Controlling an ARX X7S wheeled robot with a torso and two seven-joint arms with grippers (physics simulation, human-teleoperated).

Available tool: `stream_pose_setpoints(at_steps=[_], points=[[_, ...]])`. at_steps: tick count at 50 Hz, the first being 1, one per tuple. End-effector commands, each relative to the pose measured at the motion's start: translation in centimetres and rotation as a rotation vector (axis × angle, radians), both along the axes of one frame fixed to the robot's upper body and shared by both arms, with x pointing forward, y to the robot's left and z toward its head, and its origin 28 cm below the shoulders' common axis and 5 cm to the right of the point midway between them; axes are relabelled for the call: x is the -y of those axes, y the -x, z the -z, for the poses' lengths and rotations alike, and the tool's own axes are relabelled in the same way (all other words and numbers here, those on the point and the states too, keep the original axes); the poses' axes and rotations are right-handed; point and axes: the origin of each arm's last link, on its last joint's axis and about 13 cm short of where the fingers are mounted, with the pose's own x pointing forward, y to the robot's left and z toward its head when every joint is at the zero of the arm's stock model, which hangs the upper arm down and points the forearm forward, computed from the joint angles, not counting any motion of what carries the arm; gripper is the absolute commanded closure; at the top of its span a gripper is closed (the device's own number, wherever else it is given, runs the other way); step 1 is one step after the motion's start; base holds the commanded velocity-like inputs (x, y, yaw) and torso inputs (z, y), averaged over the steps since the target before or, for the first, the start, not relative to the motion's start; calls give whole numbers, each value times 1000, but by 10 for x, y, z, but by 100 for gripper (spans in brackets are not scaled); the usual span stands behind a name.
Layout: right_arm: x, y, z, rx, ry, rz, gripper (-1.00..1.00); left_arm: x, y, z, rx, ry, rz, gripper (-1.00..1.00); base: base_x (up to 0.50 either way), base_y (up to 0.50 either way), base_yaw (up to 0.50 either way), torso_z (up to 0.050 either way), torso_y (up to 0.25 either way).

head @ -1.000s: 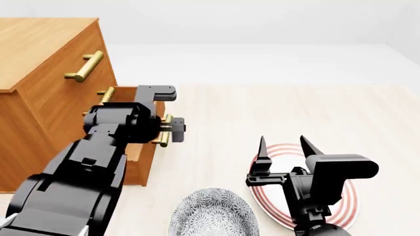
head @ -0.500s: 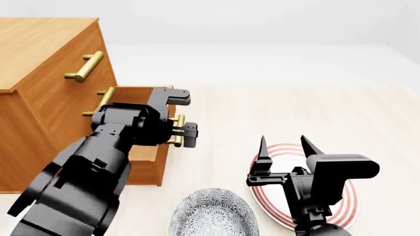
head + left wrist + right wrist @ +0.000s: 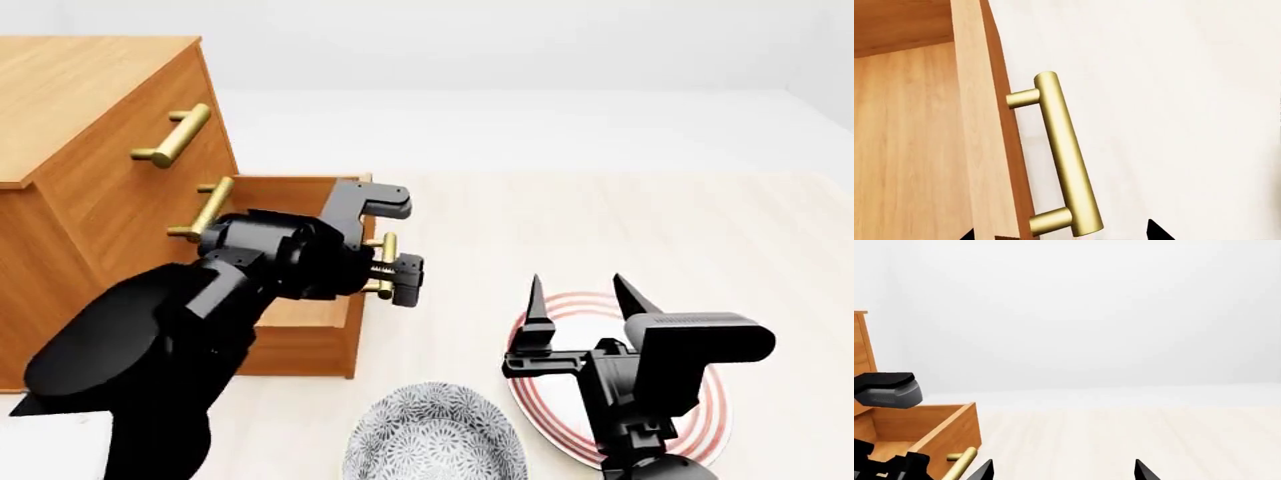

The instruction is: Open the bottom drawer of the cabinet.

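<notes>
Bottom drawer (image 3: pixel 310 335) of the cabinet (image 3: pixel 80 120) stands pulled well out from the front, low at the head view's left, its open wooden box showing bare pale board inside. On its flat front sits the brass bar handle (image 3: pixel 1066 160), seen close in the left wrist view as a straight rod on two short posts, with the drawer's front panel edge just beside it and light floor beyond. The left gripper (image 3: pixel 391 268) is at that handle, its black body covering most of the bar in the head view, so only a short brass stretch shows near the fingers; the jaws stand wide open around the bar, and the wrist view shows only two dark finger points at its frame edge. Above the drawer, the middle drawer's handle (image 3: pixel 200 208) and the top drawer's handle (image 3: pixel 171 136) stick out from closed fronts. Out on the pale wooden floor (image 3: pixel 601 230), well apart from the cabinet, the right gripper (image 3: pixel 579 298) hangs with its two pointed fingers spread wide and nothing between them, over a white plate with red rings (image 3: pixel 707 425). Just beside that plate, nearer the robot, lies a grey patterned bowl (image 3: pixel 434 440).
</notes>
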Motion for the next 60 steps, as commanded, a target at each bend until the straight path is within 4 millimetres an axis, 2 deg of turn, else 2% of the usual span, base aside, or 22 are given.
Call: stream_pose_setpoints(at_steps=[1, 2, 4, 5, 7, 8, 9, 11, 13, 14, 19, 21, 24, 28, 31, 53, 60], points=[[0, -1, 0, -2, 0, 1, -100, 27, -6, -15, 143, 177, 37, -100, 0, 0, 0, 0, 0], [0, -1, 0, -2, 0, 1, -100, 27, -8, -18, 176, 195, 30, -100, 0, 0, 0, 0, 0], [0, -1, 0, -1, 0, 0, -100, -3, -9, -36, 399, 227, -141, -100, 0, 0, 0, 0, 0], [0, -1, 0, -1, 0, 0, -100, 9, 2, -42, 433, 252, -84, -100, 0, 0, 0, 0, 0], [-1, -1, 0, 1, 0, -4, -100, 10, 23, -60, 606, 259, -79, -100, 0, 0, 0, 0, 0], [-1, -1, -1, 2, 1, -4, -100, 12, 31, -64, 639, 270, -69, -100, 0, 0, 0, 0, 0], [-1, -1, -1, 3, 1, -5, -100, 10, 35, -67, 671, 271, -77, -100, 0, 0, 0, 0, 0], [-2, -2, -1, 6, 2, -7, -100, 4, 57, -73, 775, 294, -71, -100, 0, 0, 0, 0, 0], [-2, -2, -2, 9, 5, -10, -100, -1, 74, -73, 828, 325, -51, -100, 0, 0, 0, 0, 0], [-3, -2, -4, 16, 10, -13, -100, -5, 89, -70, 871, 331, -45, -100, 0, 0, 0, 0, 0], [-6, -2, -27, 95, 43, -25, -100, -11, 139, -50, 1000, 253, -21, -100, 0, 0, 0, 0, 0], [-6, -2, -37, 129, 54, -29, -100, -12, 145, -47, 1034, 224, -51, -100, 0, 0, 0, 0, 0], [-8, 0, -63, 220, 65, -35, -100, -13, 158, -47, 1138, 184, -91, -100, 0, 0, 0, 0, 0], [-9, 3, -84, 294, 86, -35, -100, -13, 166, -48, 1163, 203, -64, -100, 0, 0, 0, 0, 0], [-9, 5, -91, 326, 93, -34, -100, -12, 166, -47, 1170, 206, -56, -100, 0, 0, 0, 0, 0], [-13, 25, -127, 529, 106, -49, -100, -18, 178, -59, 1342, 132, -137, -100, 0, 0, 0, 0, 0], [-12, 26, -135, 555, 115, -35, -100, -21, 179, -65, 1365, 126, -142, -100, 0, 0, 0, 0, 0]])
